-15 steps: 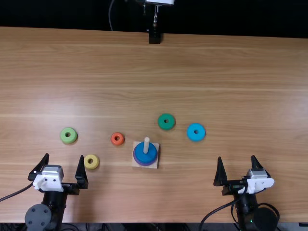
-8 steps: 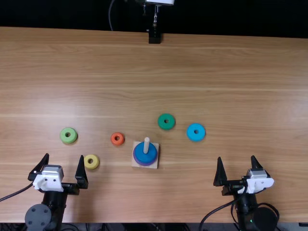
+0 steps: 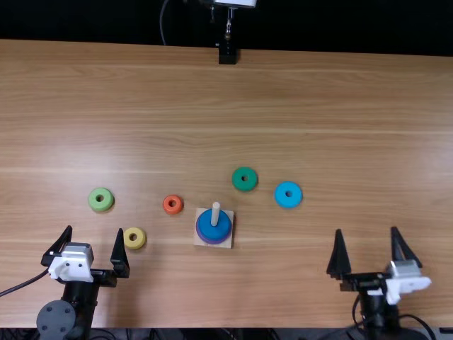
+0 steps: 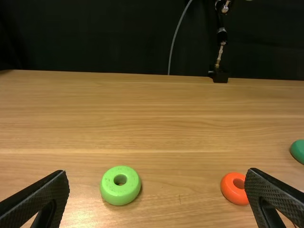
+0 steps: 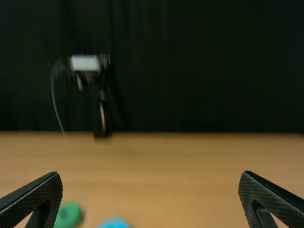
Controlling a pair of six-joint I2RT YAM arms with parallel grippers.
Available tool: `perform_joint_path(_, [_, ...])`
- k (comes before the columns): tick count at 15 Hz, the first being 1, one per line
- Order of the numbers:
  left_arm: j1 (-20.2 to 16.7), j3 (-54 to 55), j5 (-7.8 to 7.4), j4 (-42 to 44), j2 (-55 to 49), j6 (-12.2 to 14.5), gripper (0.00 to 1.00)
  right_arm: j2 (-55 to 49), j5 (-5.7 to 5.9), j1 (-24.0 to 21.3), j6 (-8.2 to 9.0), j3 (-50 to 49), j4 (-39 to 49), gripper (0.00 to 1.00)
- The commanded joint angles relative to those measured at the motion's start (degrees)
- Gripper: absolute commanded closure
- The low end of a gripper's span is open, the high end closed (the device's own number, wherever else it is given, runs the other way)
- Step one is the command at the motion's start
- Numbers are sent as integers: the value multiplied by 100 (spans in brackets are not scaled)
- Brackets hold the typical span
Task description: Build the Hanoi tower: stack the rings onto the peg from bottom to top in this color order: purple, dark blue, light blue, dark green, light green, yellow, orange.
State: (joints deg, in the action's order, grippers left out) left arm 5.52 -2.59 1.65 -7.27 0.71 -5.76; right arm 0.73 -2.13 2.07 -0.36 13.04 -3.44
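Fingers spread wide on left gripper (image 3: 95, 229) and right gripper (image 3: 367, 229), yellow ring (image 3: 128, 243) near the left one.

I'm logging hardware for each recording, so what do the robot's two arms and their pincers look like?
Both the left arm and right arm are black, each with a whitish block near the wrist and a thin black cable. The left pincer and right pincer have black, tapering fingers with finely textured faces. A round grey cap marks the left arm.
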Motion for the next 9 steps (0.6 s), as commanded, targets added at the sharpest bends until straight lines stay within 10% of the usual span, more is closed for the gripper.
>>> perform_joint_path(1, [-51, 259, -38, -54, -71, 91, 0, 182, -40, -75, -27, 586, 43, 0])
perform_joint_path(9, [-51, 259, -38, -54, -71, 101, 0, 3144, -51, 242, -6, 2229, 106, 0])
